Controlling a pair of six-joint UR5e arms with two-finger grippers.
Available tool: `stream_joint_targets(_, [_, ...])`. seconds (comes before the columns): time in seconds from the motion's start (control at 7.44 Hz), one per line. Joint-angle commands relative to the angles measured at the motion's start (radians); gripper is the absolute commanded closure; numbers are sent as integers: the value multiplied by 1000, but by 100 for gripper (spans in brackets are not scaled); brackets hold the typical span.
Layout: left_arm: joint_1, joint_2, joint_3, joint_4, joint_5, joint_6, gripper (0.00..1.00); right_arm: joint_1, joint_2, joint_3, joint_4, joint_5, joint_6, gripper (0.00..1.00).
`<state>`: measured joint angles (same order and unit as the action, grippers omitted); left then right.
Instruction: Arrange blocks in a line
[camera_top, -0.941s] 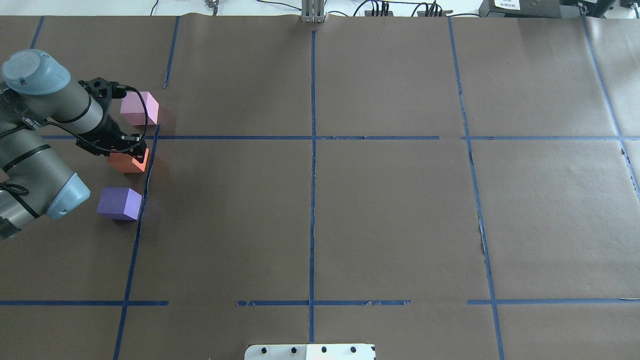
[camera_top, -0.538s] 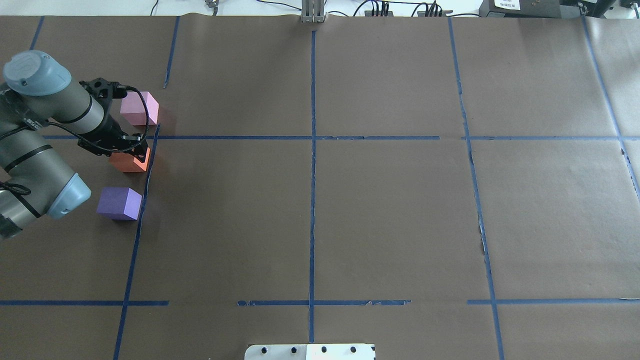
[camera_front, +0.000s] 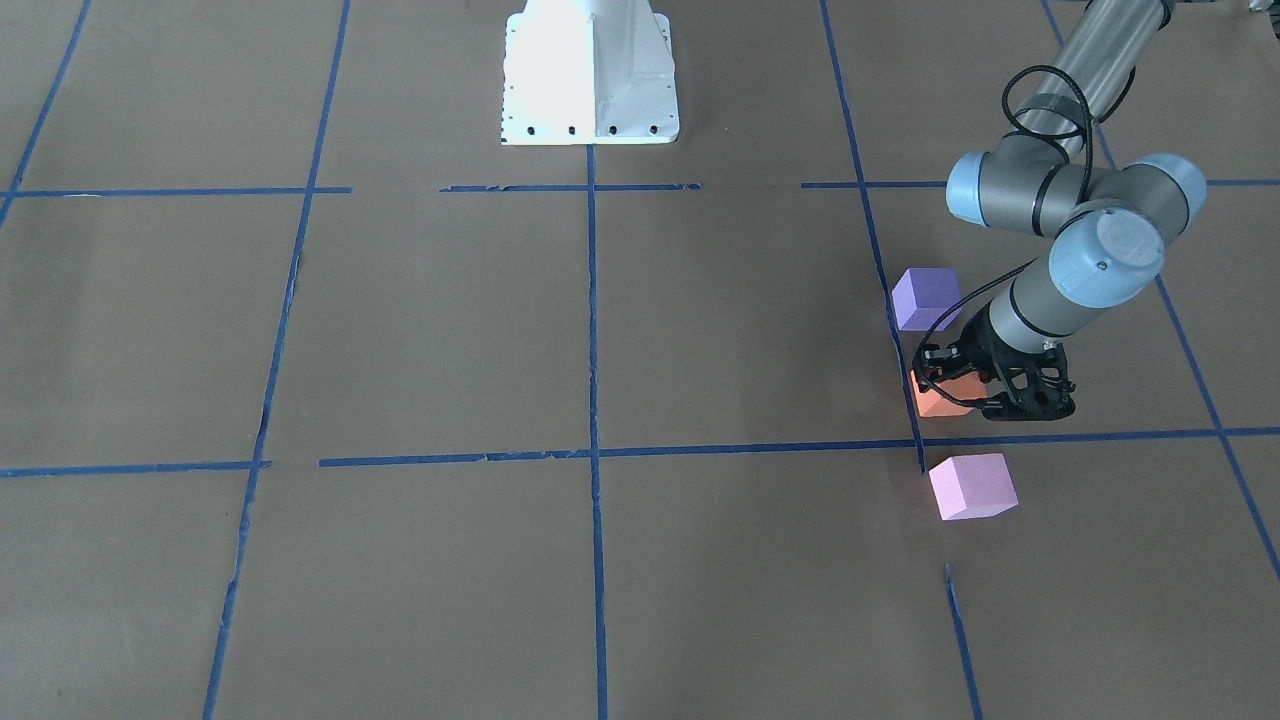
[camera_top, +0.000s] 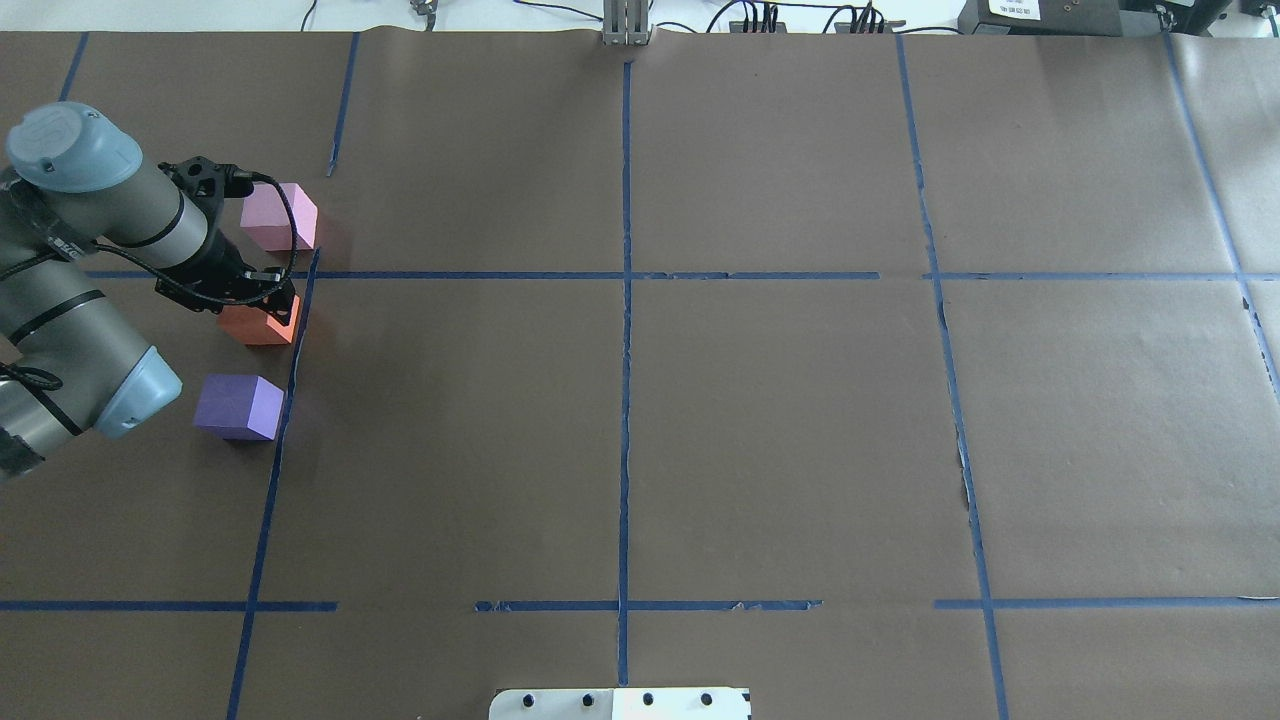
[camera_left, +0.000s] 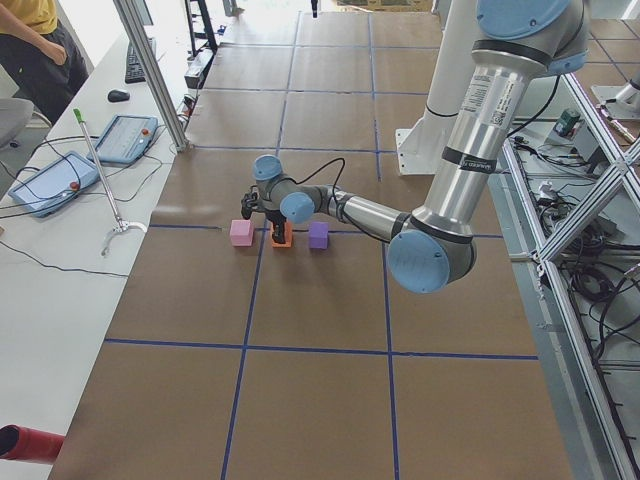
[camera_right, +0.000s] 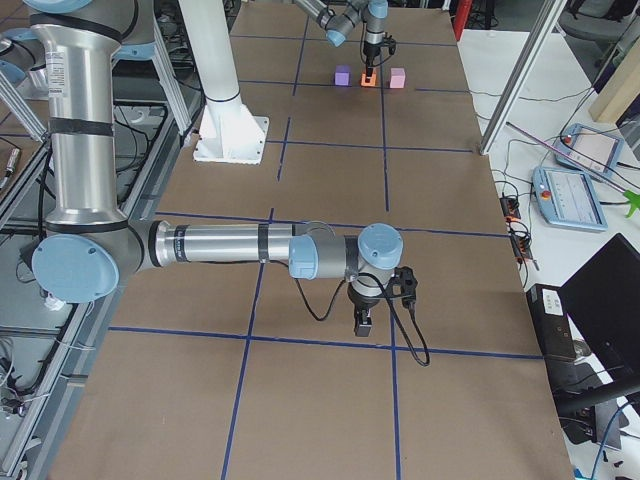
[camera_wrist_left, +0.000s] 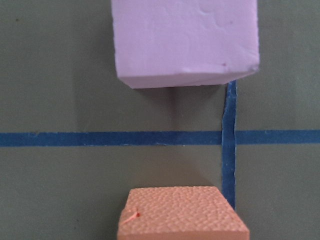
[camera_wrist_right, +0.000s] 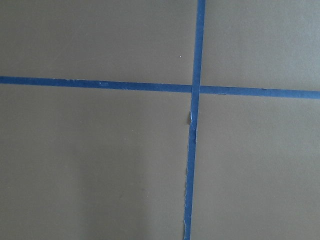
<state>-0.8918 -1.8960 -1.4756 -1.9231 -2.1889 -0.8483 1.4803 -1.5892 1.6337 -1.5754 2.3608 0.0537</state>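
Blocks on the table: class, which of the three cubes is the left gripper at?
The orange block, the middle one: the left gripper is down at it, while the pink block and purple block stand apart on either side.

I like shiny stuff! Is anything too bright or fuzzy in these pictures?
Front-facing view: the white robot base glares, washed out. Left wrist view: the pink block casts a dark shadow just below it, and the orange block shows sharp bumps, not fuzzy.

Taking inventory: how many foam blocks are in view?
3, along a blue tape line: pink block farthest from the robot, orange block in the middle, purple block nearest. None seems hidden.
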Motion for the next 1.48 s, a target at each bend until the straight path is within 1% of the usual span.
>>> stream_joint_targets(0.0, [1,0,6,-8,1,0,8,0,0,0,2,0,0,0])
stream_joint_targets(0.13, [-1,0,14,-10,1,2,1,0,0,0,2,0,0,0])
stream_joint_targets(0.4, [-1,0,11,-11,1,2,1,0,0,0,0,0,0,0])
stream_joint_targets(0.67, [-9,8,-21,-13,3,-2,0,0,0,0,0,0,0,0])
stream_joint_targets(0.81, [-15,14,-60,-11,3,-2,0,0,0,0,2,0,0,0])
stream_joint_targets(0.94, [-45,26,-105,2,3,0,0,0,0,0,2,0,0,0])
stream_joint_targets(1.08, [-62,56,-156,30,3,2,0,0,0,0,2,0,0,0])
stream_joint_targets(1.21, [-81,61,-211,88,1,3,0,0,0,0,2,0,0,0])
stream_joint_targets(1.34, [-146,54,-295,208,-2,12,0,0,0,0,2,0,0,0])
